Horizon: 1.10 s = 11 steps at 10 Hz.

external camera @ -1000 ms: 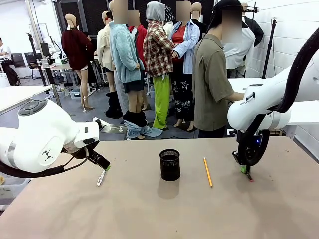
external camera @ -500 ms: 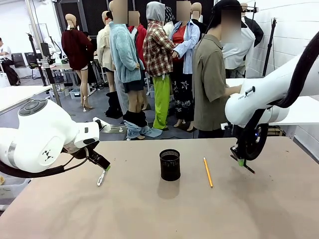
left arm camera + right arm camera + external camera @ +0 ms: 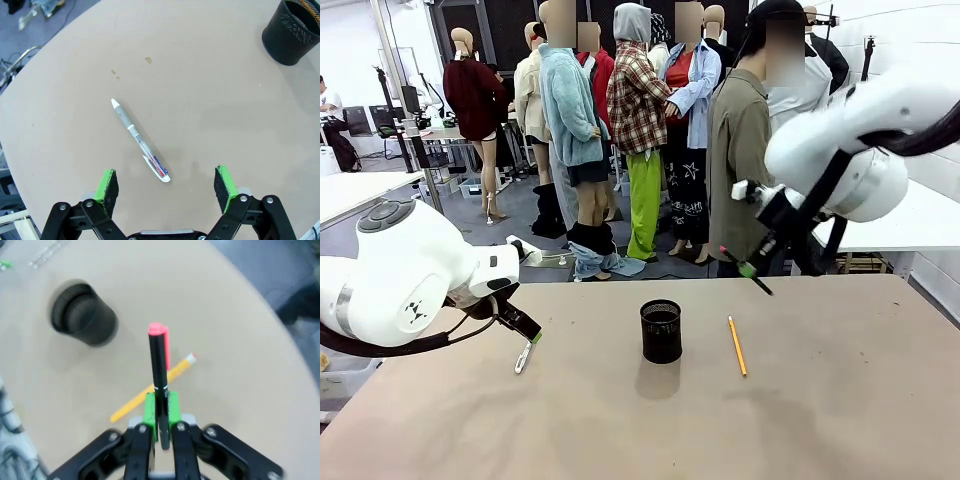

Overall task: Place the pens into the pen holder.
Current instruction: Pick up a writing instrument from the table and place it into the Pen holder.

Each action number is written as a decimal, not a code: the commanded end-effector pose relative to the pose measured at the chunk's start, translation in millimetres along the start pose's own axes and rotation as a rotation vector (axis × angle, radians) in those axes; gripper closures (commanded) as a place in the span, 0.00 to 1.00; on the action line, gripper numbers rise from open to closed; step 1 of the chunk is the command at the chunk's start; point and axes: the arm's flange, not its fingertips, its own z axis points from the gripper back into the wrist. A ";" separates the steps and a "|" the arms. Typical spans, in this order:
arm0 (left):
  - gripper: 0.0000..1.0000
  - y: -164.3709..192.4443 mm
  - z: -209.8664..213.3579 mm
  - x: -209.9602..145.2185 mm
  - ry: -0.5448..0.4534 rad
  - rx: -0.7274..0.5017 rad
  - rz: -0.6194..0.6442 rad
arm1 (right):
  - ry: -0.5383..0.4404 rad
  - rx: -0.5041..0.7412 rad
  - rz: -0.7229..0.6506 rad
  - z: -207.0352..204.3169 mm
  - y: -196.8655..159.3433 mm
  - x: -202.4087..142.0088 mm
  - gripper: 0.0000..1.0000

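L pincer (image 3: pixel 165 176) spread wide, low, R pincer (image 3: pixel 161 401) clamped, held high

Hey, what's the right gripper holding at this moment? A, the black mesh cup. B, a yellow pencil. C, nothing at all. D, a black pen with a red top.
D: in the right wrist view the right gripper has its green pads shut on a black pen with a red top, while the yellow pencil lies on the table below it.
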 end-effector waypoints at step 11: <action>0.00 1.6 0.6 -0.4 -0.001 0.000 0.004 | -0.486 0.567 0.390 -114.4 14.6 87.4 1.00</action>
